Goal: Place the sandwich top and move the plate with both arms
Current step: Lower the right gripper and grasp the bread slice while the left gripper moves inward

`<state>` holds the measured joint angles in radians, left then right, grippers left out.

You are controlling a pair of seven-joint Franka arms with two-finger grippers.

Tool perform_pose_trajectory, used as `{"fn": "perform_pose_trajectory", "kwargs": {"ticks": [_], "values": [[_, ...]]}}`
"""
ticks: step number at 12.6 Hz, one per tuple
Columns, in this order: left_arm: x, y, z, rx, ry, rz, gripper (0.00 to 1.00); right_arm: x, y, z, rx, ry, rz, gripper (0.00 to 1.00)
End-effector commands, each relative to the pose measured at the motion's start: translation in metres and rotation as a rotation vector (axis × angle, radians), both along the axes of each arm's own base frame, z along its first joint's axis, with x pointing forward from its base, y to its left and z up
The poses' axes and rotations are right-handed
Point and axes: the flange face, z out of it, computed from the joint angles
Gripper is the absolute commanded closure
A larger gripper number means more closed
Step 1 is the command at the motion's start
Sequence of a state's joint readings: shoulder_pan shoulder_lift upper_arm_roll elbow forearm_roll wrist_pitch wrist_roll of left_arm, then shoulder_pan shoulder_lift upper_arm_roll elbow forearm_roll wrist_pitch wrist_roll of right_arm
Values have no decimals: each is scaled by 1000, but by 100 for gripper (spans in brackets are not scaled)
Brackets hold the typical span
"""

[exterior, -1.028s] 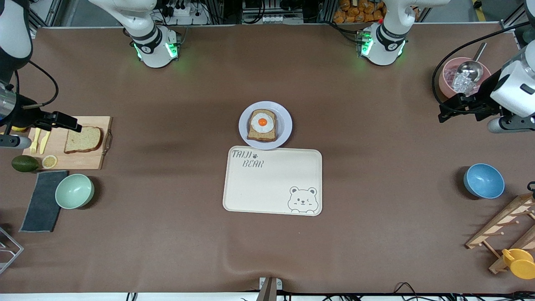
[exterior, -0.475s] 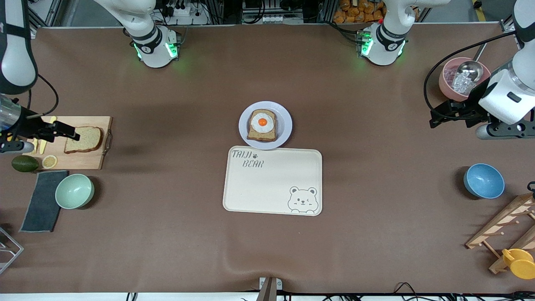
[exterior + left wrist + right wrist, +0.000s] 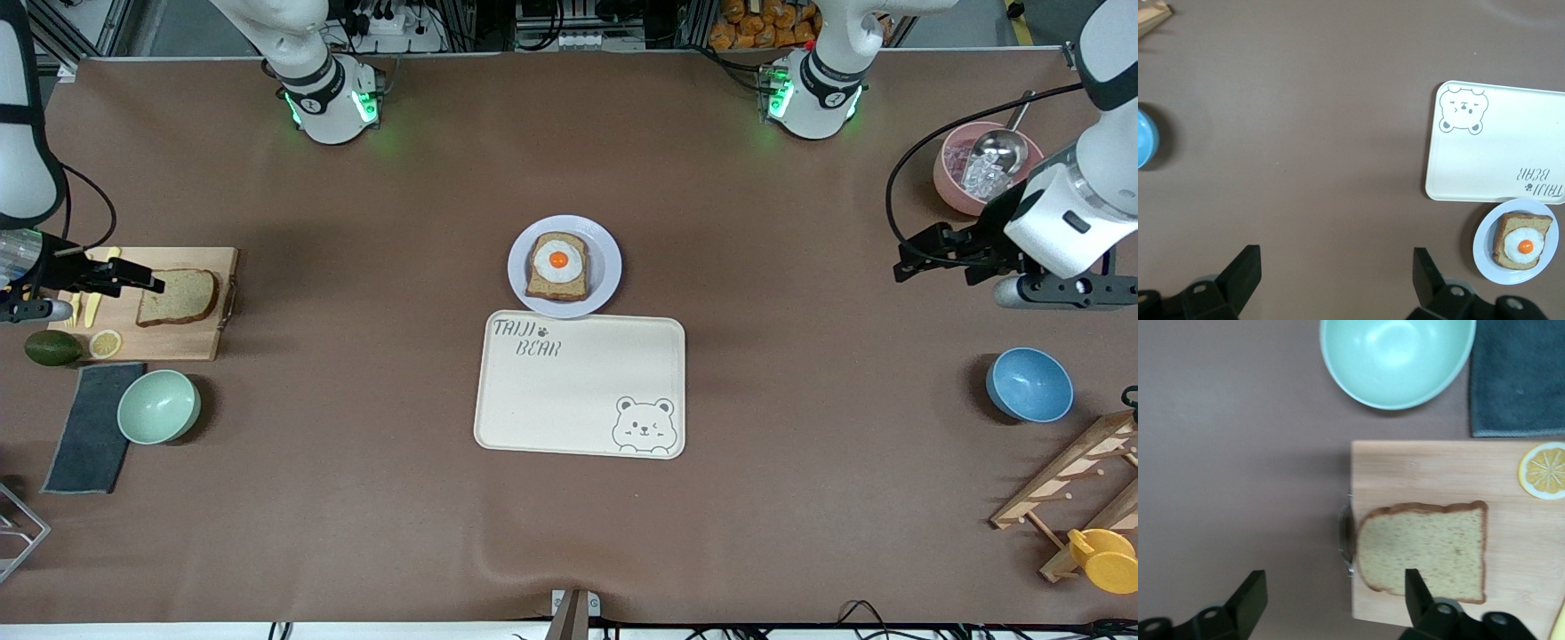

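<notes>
The plate (image 3: pixel 606 267) holds egg toast (image 3: pixel 557 266); both grippers' jaws gape, holding nothing.

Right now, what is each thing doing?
sandwich top: flat on the cutting board, not held.
plate: on the table, carrying egg toast.
tray: bare.
green bowl: upright.
right gripper: open, at the bread's edge.
left gripper: open over bare table.

**Bread slice and plate set well apart**

The sandwich top (image 3: pixel 177 297), a bare light-brown slice, is seen lying flat on a wooden board at the right arm's end of the desk. The plate (image 3: pixel 607 267), small, round and pale lavender-white, is placed mid-desk, touching a cream tray's edge.
</notes>
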<state>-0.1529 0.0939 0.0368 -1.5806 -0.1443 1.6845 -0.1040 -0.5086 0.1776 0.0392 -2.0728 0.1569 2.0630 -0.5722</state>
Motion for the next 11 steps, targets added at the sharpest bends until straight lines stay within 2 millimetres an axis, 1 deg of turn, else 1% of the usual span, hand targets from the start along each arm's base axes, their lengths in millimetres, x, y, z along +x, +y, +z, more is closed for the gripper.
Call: {"fn": "perform_pose_trajectory", "kwargs": {"ticks": [1, 2, 3, 4, 5, 7, 9, 10, 11], "values": [[1, -6, -16, -26, -23, -11, 0, -8, -28, -20, 36, -12, 13, 15], [1, -10, -27, -54, -27, -1, 0, -12, -35, -27, 43, -8, 18, 15], [1, -18, -37, -102, -27, 16, 0, -15, -40, -33, 50, -4, 21, 16], [3, -22, -44, -114, -31, 25, 0, -20, -47, -39, 58, -1, 28, 16], [7, -27, -52, -116, -32, 22, 0, -28, -57, -49, 72, 6, 31, 17], [11, -47, -67, -139, -19, 6, 0, -39, -76, -72, 86, 9, 28, 20], [14, -51, -80, -137, 3, 3, 0, -38, -85, -80, 64, -25, 51, 21], [14, -56, -87, -136, 16, -3, 0, -41, -90, -85, 68, -24, 49, 21], [13, -66, -95, -134, 25, -18, 0, -42, -98, -96, 78, -16, 38, 21]]}}
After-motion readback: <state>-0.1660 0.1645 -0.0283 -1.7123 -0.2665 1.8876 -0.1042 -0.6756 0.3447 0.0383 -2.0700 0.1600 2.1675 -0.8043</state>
